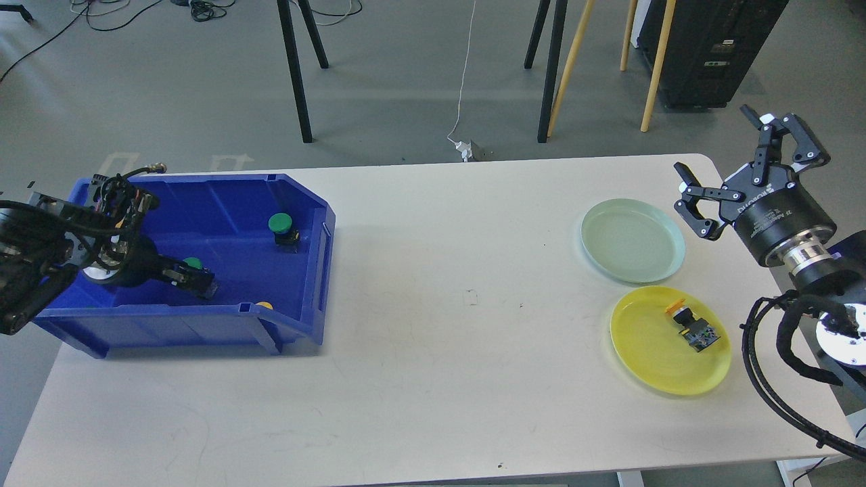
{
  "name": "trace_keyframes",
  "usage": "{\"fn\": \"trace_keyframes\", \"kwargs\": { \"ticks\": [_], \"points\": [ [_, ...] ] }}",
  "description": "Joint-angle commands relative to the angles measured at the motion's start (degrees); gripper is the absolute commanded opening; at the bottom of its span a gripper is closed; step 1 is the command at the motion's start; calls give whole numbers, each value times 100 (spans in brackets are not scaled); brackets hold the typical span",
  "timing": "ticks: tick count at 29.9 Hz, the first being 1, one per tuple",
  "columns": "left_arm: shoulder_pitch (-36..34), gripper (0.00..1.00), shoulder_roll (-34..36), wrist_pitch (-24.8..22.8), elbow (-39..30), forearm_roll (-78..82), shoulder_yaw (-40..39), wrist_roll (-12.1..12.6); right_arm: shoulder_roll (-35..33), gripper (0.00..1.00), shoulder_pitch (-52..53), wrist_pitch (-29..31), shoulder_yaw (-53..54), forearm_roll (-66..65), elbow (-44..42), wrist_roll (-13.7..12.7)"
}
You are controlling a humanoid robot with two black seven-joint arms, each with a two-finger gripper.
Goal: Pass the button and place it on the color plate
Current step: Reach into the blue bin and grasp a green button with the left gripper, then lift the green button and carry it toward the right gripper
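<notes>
My left gripper (pixel 196 281) reaches into the blue bin (pixel 223 318) from the left. It is shut on a green button (pixel 193 262), held low near the bin's front wall. A second green button (pixel 281 226) stands further back in the bin, and the top of a yellow button (pixel 265 306) peeks out behind the front wall. My right gripper (pixel 717 145) is open and empty in the air, just right of the pale green plate (pixel 632 240). The yellow plate (pixel 659 358) holds a yellow button (pixel 691 326) lying on its side.
The two plates sit close together at the table's right end, near its edge. The bin fills the left end. Table and easel legs and a black cabinet stand on the floor behind the table.
</notes>
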Motion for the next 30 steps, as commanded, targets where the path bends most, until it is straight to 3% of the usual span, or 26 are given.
{"fn": "trace_keyframes", "kwargs": {
  "ticks": [1, 13, 18, 27, 30],
  "points": [
    [-12, 76, -91, 1, 105, -8, -32, -1, 0, 99, -21, 0, 0, 0, -1, -4],
    [-12, 63, -101, 1, 168, 0, 21, -1, 0, 99, -82, 0, 9, 0, -1, 5],
    [-4, 9, -74, 1, 168, 18, 30, -1, 0, 99, -82, 0, 9, 0, -1, 5],
    [-459, 5, 5, 1, -104, -455, -58, -1, 9, 99, -91, 0, 9, 0, -1, 5],
    [-881, 5, 460, 1, -805, -1122, -76, -1, 9, 99, -100, 0, 9, 0, -10, 5]
  ]
}}
